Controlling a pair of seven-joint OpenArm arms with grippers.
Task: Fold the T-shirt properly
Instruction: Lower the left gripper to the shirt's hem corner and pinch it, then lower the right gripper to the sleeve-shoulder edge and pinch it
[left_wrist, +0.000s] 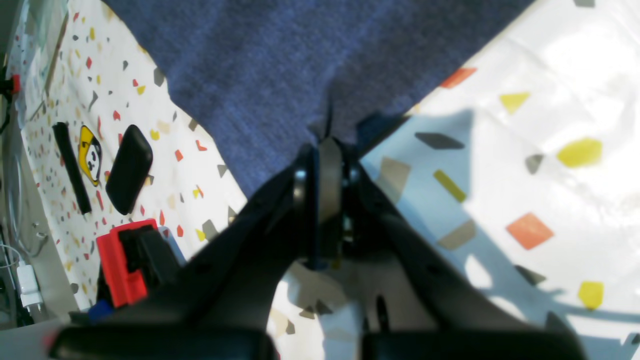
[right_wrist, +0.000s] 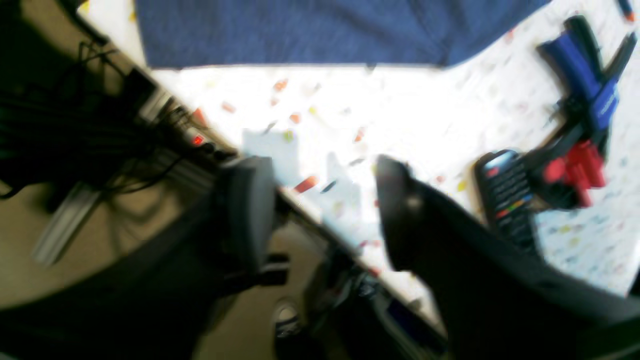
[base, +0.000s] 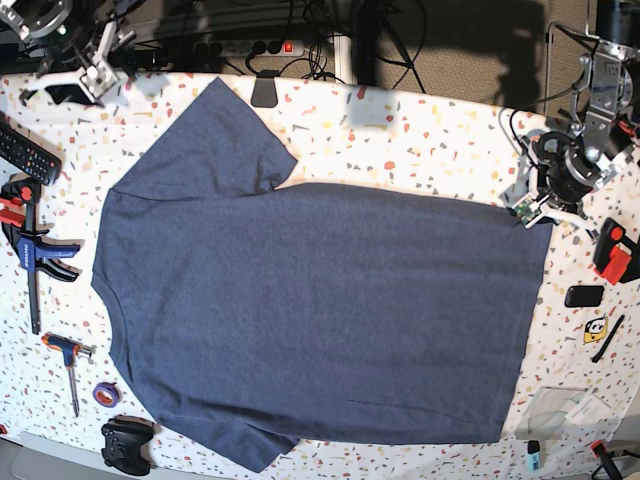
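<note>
The dark blue-grey T-shirt lies spread flat on the speckled table, plain side up, with its collar end to the left and its hem to the right. My left gripper is shut on the hem's far right corner, with cloth pinched between its fingers; in the base view it sits at that corner. My right gripper is open with nothing between its fingers and hangs over the table's far left edge, off the shirt. The shirt's edge shows blurred at the top of the right wrist view.
A remote control, a clamp, a screwdriver, a tape roll and a game controller lie left of the shirt. A black case, a yellow sticker and a red block lie on the right.
</note>
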